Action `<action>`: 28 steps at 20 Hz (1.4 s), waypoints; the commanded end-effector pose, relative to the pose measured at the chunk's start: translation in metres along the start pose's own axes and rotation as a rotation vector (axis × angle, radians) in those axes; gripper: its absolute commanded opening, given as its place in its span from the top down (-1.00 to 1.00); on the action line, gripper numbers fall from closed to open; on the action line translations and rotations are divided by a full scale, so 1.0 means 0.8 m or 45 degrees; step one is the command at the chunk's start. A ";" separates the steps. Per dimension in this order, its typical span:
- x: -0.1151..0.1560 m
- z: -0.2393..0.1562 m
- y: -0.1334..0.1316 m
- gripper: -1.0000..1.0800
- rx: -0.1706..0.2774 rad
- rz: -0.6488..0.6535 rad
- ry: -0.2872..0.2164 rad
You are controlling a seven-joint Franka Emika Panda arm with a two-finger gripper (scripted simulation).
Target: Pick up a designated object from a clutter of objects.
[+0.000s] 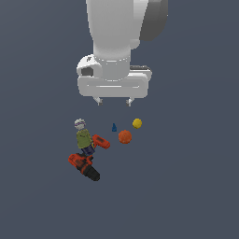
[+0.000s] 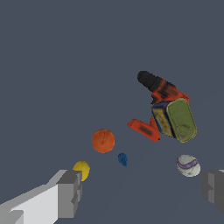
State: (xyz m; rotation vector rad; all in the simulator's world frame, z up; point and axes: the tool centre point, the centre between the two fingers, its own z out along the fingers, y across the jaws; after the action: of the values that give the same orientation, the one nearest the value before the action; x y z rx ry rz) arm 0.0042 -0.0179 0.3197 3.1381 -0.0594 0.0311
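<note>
Exterior and wrist views of a cluttered dark grey-blue floor [image 1: 186,186] beneath a white Panda arm [image 1: 116,32].

Gripper [image 1: 113,101]: suspended above the clutter, well clear of every item; fingers [image 2: 70,192] spread wide apart, nothing between them, released. Pointing straight down in the exterior view, roughly over the small blue cone [image 1: 114,127].

Designated can [image 1: 84,138]: olive-green top, dark blue body with yellow and red label marks; tilted, leaning against the red-and-black drill [image 1: 86,163] and touching it. Seen in the wrist view [image 2: 175,119] with the green top facing the camera, lying beside the drill's red body and its red base.

Grey-white round piece [image 1: 80,123]: just beside the can, on the side farther from the drill's chuck; purple band visible in the wrist view [image 2: 188,166].

Orange ball [image 1: 124,137]: toward the exterior view's right of the can, apart from it. Yellow ball [image 1: 137,123]: near the orange ball, not touching. Blue cone between the can and the two balls, free-standing.

Whole clutter lying apart from the gripper, untouched.
</note>
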 end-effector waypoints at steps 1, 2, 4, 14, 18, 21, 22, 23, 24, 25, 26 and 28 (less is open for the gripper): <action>0.000 0.000 0.000 -0.92 0.000 0.000 0.000; 0.000 0.000 0.001 -0.92 0.000 0.001 0.001; 0.001 -0.004 0.004 -0.92 0.000 0.010 0.006; 0.007 -0.023 0.022 -0.92 0.000 0.064 0.034; 0.010 -0.017 0.026 -0.92 0.001 0.046 0.032; 0.013 -0.007 0.032 -0.92 0.002 0.021 0.030; 0.015 -0.004 0.034 -0.92 0.002 0.010 0.029; 0.016 0.001 0.037 -0.92 0.002 -0.001 0.028; 0.018 0.005 0.040 -0.92 0.003 -0.014 0.026; 0.019 0.010 0.043 -0.92 0.003 -0.028 0.025; 0.021 0.016 0.046 -0.92 0.004 -0.043 0.024; 0.024 0.028 0.054 -0.92 0.005 -0.076 0.020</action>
State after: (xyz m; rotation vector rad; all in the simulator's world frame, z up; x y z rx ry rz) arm 0.0206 -0.0571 0.3049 3.1407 0.0047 0.0597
